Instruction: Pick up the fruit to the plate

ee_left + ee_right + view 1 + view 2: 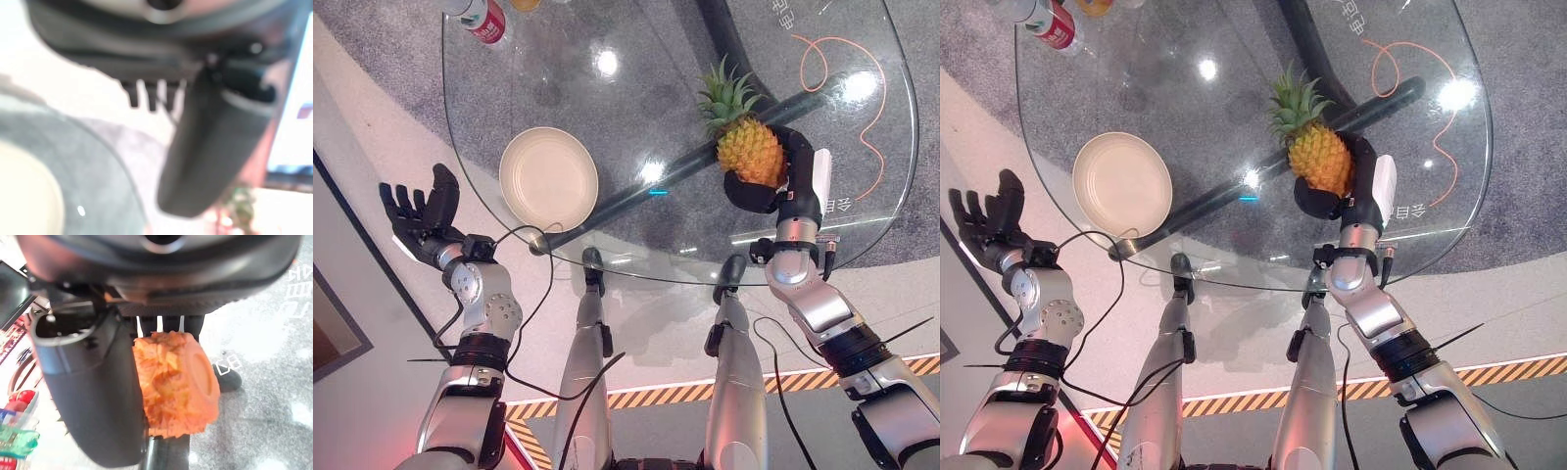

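On the glass worktop (862,127), head cams first: your right hand (795,181) is curled round the pineapple (750,149), fingers wrapped on its lower body w/ the black thumb on the inner, near side; leafy crown points away from the robot. Can't tell from here if the fruit is off the glass or resting on it. The cream plate (549,178) sits empty, well apart to the robot's left, near the worktop's near edge. Left hand (423,211) hangs off the worktop beside that edge, fingers straight and spread, holding nothing. A red-labelled bottle (481,18) stands at the far left rim. Left wrist cam: thumb (210,152) sticks out free, fingers straight, plate edge (24,196) showing past them, so the hand is empty. Right wrist cam: pineapple (173,382) base end faces the lens, pinned between thumb (88,391) and fingers, grip looks firm. Progress, as I read it: grasp done, approx. half way; you've got the carry across to the plate and the release left.
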Robot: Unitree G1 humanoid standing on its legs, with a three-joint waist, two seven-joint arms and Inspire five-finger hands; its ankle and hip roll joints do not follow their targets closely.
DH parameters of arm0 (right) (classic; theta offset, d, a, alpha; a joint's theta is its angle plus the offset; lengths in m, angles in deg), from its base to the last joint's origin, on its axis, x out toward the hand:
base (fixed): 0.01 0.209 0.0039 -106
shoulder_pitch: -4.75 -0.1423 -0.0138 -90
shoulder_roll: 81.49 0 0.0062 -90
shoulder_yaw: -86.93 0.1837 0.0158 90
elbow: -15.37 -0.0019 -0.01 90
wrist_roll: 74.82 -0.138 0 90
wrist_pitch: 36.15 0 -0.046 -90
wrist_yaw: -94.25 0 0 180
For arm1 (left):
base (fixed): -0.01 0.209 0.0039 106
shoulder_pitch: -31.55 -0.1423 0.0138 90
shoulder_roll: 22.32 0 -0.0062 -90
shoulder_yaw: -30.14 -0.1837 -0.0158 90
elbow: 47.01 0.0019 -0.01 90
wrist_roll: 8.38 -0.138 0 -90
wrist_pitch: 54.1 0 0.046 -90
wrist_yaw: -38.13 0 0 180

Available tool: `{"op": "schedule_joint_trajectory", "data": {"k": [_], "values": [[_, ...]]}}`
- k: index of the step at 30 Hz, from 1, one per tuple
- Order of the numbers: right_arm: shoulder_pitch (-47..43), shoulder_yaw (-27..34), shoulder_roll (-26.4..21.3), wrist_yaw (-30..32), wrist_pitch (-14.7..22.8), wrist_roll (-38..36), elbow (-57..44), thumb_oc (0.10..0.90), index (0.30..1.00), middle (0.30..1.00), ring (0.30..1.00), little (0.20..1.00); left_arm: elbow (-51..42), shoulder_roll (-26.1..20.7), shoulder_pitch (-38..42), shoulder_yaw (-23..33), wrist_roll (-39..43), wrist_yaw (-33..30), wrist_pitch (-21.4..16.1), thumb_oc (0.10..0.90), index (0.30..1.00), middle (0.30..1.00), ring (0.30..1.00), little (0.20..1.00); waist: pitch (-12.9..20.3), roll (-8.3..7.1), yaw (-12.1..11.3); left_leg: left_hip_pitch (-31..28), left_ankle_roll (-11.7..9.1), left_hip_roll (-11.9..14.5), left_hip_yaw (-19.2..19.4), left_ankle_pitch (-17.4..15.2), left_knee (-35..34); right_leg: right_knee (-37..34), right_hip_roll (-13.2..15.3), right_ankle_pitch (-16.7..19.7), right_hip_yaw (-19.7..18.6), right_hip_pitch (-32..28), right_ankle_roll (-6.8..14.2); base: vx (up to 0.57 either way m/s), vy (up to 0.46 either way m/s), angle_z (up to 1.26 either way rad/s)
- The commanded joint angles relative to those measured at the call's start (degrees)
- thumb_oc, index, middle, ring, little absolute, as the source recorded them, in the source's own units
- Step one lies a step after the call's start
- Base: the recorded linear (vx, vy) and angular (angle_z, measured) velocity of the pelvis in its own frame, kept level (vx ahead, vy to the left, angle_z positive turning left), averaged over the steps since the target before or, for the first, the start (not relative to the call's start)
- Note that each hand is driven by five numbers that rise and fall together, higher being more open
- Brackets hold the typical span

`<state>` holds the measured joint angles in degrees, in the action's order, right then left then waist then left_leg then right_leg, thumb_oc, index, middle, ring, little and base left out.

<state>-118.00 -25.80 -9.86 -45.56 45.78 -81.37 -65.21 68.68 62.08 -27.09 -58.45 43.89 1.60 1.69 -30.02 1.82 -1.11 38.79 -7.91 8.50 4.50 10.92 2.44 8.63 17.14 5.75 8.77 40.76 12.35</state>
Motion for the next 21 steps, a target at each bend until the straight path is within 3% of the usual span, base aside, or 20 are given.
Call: {"op": "schedule_joint_trajectory", "data": {"k": [1,11,21], "values": [[-1.77,3.76,-1.29,0.94,5.68,7.02,-10.62,0.1,0.3,0.3,0.3,0.2,-5.11,-1.97,1.78,3.13,-3.88,4.99,-5.4,0.8,0.9,0.9,0.9,0.9,0.23,-0.07,0.03,-0.79,-0.93,1.02,-0.06,-1.48,0.55,2.55,-0.38,1.73,2.78,1.11,-0.66,0.0,0.0,0.0],[-3.37,4.25,-0.54,-0.97,7.09,12.67,-13.81,0.1,0.3,0.3,0.3,0.2,-15.28,1.24,1.78,-1.27,-0.76,19.53,-0.68,0.8,0.9,0.9,0.9,0.9,0.23,-0.33,0.01,-0.76,-0.66,0.81,-0.09,-1.59,0.28,1.39,-0.26,2.29,3.13,0.35,-0.17,0.0,-0.01,-0.01],[-5.45,3.84,-1.82,-3.42,8.75,13.01,-18.74,0.1,0.3,0.3,0.3,0.2,-18.73,1.34,3.23,-5.88,5.33,28.05,4.65,0.8,0.9,0.9,0.9,0.9,0.23,-0.23,0.58,-0.54,-0.48,0.74,0.23,-1.3,0.68,0.94,-0.12,2.94,2.88,0.19,0.1,0.0,0.0,0.0]]}}
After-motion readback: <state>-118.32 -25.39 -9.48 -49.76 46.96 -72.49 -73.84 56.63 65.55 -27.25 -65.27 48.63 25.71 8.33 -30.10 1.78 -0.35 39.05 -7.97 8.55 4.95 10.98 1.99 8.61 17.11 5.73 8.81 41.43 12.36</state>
